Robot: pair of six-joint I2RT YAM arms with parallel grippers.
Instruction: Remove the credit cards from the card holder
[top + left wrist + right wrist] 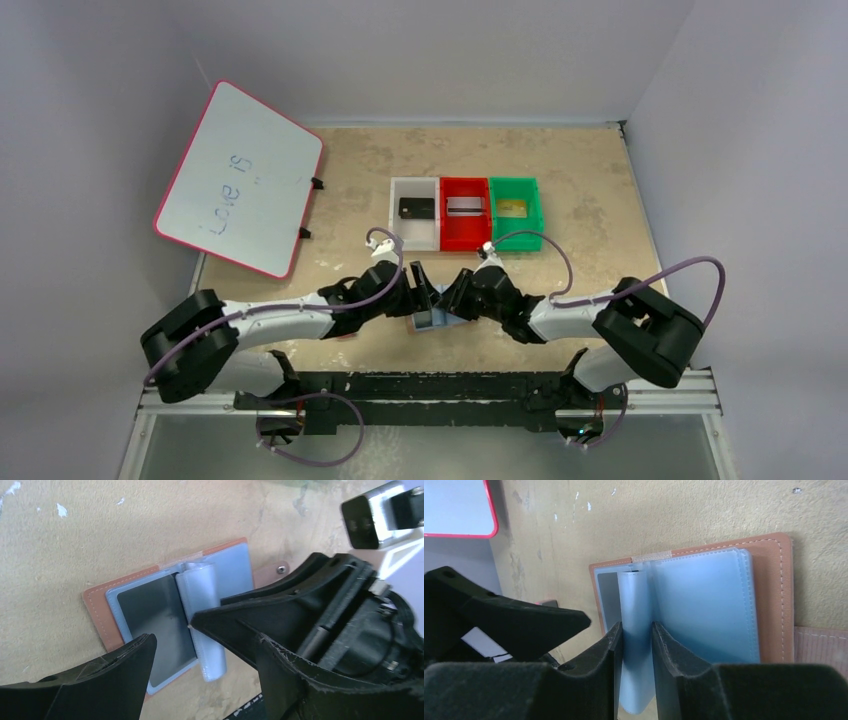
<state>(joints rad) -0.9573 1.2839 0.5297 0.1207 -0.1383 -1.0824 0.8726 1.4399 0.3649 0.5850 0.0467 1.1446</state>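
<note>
Card holder point(772, 595) partly behind right fingers point(605, 680)

The tan-brown card holder point(774, 595) with pale stitching bears blue-grey sleeves point(704, 605), one showing a dark, perhaps black, card point(150, 615).

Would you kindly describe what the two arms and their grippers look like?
The left arm and right arm have white links between bulky black joints, each with a looping purple cable. The left gripper and right gripper are matte black, with wedge-shaped jaws.
</note>
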